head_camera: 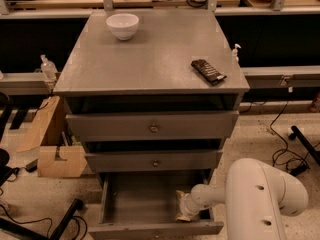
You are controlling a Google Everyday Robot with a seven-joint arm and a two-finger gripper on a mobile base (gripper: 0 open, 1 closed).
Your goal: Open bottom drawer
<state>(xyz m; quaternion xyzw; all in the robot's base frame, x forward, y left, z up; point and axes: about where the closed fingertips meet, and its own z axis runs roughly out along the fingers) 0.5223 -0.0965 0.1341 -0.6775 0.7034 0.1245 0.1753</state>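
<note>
Items, left to right, for your check:

1. Clear plastic bottle, upright on the ledge left of the table.
2. Brown cardboard box, on the floor against the table's lower left side.
3. White round ceramic bowl, upright at the back left of the grey three-drawer table.
4. Tall grey top drawer front with a round metal knob; below it, the mid-sized grey middle drawer front.
5. Slim grey bottom drawer, the task's thing: lowest in the table, pulled well out toward you, its shallow tray exposed.
6. Gripper on the white robot arm: reaching in from the lower right, low inside the right part of the bottom drawer's tray. It is spread wide open and holds nothing.
7. Dark flat rectangular bar, lying near the table's right front edge.
8. Black cables, on the floor at the right.
</note>
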